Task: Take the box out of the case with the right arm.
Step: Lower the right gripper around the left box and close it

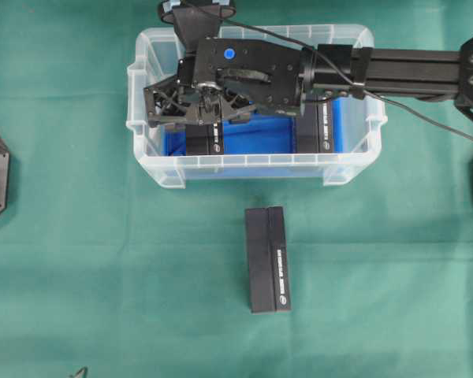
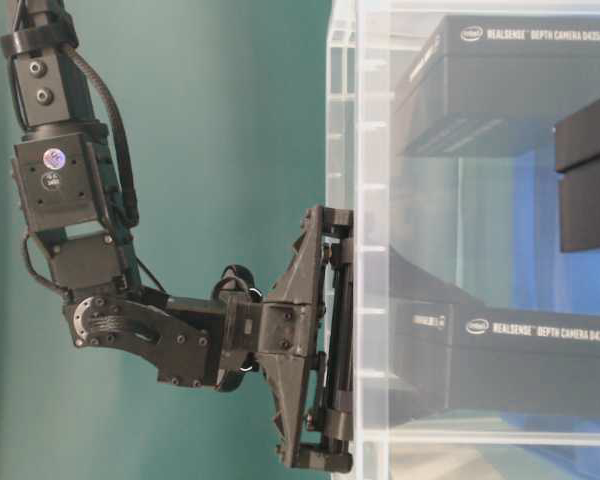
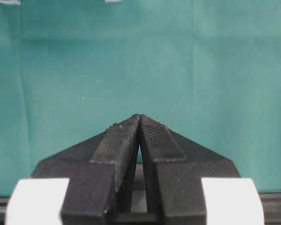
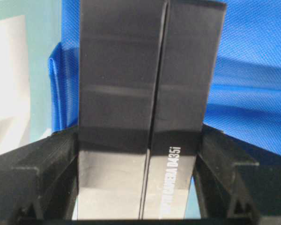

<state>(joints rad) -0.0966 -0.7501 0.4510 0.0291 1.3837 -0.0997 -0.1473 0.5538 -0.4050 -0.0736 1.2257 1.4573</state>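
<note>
The clear case (image 1: 252,165) with a blue sheet on its bottom stands at the table's far middle. My all-black right arm reaches in from the right, and its gripper (image 1: 201,110) hangs over the case's left half. In the right wrist view a black box (image 4: 140,93) printed "D435i" lies between the fingers (image 4: 61,159), which press against its two long sides; the gripper (image 4: 138,136) is shut on it. The same box (image 2: 520,350) rests low in the case in the table-level view. My left gripper (image 3: 139,117) is shut on nothing over bare green cloth.
A second black box (image 1: 319,130) lies in the case's right half. A third black box (image 1: 268,260) lies on the green cloth in front of the case. A black cable (image 1: 426,118) runs along the right arm. The case walls rise close around the gripper.
</note>
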